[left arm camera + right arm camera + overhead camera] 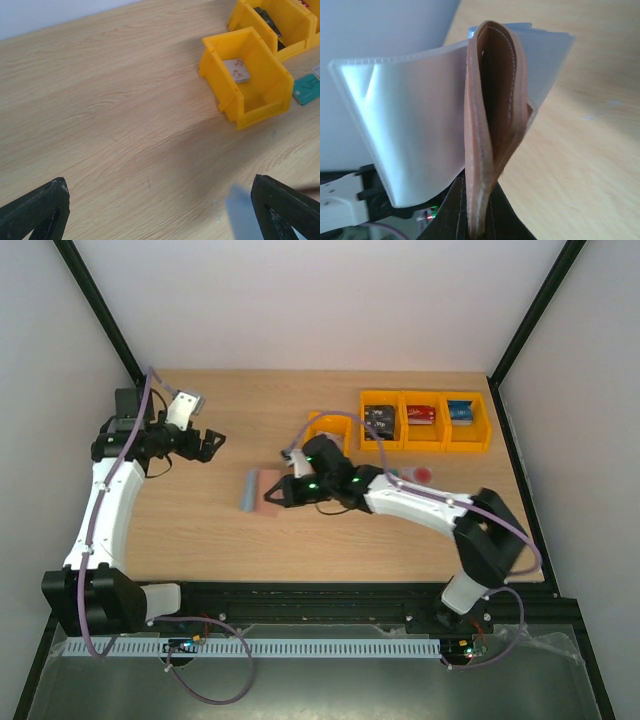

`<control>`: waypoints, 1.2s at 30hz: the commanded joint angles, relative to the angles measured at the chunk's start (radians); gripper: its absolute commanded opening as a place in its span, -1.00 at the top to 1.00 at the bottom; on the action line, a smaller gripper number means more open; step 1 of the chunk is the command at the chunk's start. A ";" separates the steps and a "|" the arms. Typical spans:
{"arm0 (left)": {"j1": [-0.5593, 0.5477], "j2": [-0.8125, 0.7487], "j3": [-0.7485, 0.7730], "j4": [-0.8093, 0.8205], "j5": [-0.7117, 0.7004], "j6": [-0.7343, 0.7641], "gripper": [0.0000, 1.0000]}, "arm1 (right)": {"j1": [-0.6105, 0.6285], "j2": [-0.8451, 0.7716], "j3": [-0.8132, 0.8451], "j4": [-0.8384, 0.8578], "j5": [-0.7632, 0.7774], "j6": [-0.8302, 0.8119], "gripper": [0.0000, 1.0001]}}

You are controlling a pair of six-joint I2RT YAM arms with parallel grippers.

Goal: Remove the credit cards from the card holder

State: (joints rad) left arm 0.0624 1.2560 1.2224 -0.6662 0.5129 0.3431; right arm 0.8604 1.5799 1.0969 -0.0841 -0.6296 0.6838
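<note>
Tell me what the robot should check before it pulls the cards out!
1. Right gripper shut tight on the card holder: ok.
2. Left gripper open, ready to grab: ok.
3. Left gripper close to the holder: not ok. It sits far off to the left, apart from it.
4. Holder opened up: ok. Its clear sleeves fan out to one side.
5. Credit cards showing inside, ready to pinch: cannot tell. The right wrist view shows only the leather edge and the sleeves.
6. Bare table between the left gripper and the holder: ok.
</note>
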 commanded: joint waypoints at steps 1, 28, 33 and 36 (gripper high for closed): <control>0.057 -0.032 -0.001 -0.009 0.033 0.021 -0.98 | 0.053 0.118 0.102 0.278 -0.198 0.115 0.97; 0.080 -0.015 -0.307 0.472 -0.089 -0.227 -0.98 | -0.485 -0.503 -0.139 -0.195 0.828 -0.255 -0.97; 0.077 -0.021 -0.591 1.006 -0.244 -0.312 -0.98 | -0.592 -0.627 -0.583 0.500 1.028 -0.412 -0.97; 0.061 0.019 -0.721 1.247 -0.304 -0.327 -0.98 | -0.664 -0.627 -0.744 0.776 0.997 -0.474 -0.97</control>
State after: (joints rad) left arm 0.1383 1.2453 0.6136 0.1127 0.3279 0.0818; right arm 0.2626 0.9558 0.5278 0.1989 0.2691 0.3481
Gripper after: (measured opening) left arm 0.990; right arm 0.986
